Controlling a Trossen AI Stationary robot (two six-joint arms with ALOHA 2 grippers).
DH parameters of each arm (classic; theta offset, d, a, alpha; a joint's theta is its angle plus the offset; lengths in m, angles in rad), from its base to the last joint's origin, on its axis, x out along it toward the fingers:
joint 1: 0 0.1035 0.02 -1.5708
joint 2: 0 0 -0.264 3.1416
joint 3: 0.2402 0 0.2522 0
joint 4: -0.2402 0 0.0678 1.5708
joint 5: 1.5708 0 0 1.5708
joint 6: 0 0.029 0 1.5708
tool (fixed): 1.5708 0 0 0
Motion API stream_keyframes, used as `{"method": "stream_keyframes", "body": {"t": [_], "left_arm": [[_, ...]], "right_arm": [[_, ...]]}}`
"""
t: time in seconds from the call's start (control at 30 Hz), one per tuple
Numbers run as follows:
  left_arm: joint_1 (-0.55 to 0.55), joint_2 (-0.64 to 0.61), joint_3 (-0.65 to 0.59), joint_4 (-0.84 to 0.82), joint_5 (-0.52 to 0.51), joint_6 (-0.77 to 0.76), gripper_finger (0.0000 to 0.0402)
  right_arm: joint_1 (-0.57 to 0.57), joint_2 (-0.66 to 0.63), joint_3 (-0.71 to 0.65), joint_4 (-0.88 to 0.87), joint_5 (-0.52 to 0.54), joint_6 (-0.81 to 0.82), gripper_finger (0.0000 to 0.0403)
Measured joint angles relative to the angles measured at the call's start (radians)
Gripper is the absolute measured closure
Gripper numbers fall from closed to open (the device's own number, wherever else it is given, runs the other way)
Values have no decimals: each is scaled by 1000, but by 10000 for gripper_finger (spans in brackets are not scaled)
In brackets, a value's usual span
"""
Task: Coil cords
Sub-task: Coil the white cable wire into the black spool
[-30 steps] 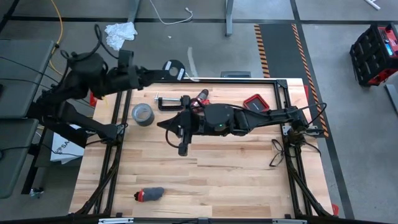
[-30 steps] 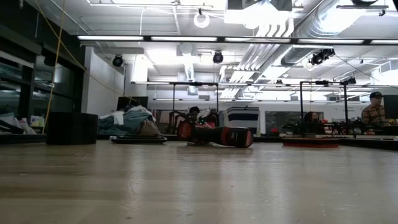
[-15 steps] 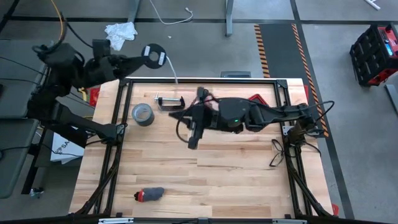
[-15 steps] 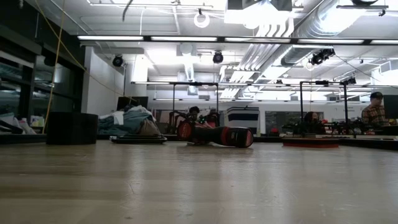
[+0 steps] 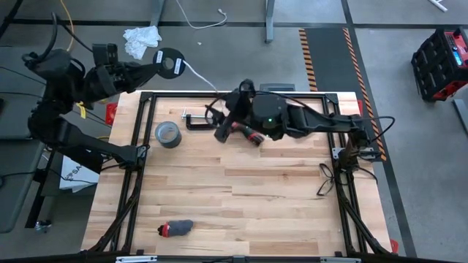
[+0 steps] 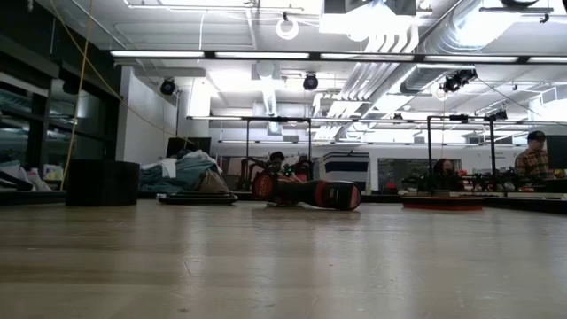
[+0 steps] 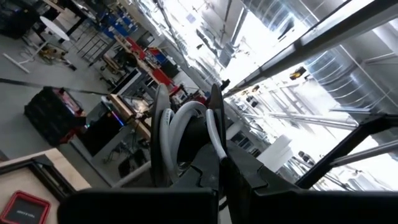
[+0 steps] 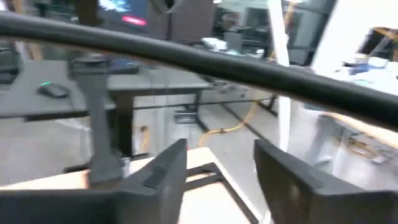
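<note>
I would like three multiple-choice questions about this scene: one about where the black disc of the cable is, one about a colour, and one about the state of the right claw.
1. Where is the black disc?
A. Flat on the table beside the tape roll
B. Held by the left claw, beyond the table's far left corner
C. On the floor by the red toolbox

2. What colour is the tape roll?
A. Grey
B. Yellow
C. Blue

3. How is the right claw?
A. Shut on the clamp
B. Shut on the cable
C. Open, holding nothing

Answers:
1. B: the high view shows the left claw gripping the black disc past the table edge, its white cable trailing towards the table.
2. A: the tape roll is grey.
3. C: in the right wrist view, the right claw has its fingers apart with nothing between them.
</note>
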State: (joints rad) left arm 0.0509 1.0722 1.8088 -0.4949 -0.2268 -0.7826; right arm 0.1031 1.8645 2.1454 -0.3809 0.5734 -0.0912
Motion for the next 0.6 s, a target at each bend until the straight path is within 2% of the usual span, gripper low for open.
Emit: {"method": "stream_keyframes", "body": {"t": [0.1,0.2,0.43,0.6], "left_arm": [[0,-7,0,1,0,4,401],[0,-10,0,0,1,25,401],[0,-18,0,0,0,37,401],[0,-19,0,2,0,36,401]], "right_arm": [[1,-14,0,4,26,-3,186],[12,-18,0,3,26,-15,166],[40,-25,0,8,17,-12,160],[35,-23,0,4,55,-11,160]]}}
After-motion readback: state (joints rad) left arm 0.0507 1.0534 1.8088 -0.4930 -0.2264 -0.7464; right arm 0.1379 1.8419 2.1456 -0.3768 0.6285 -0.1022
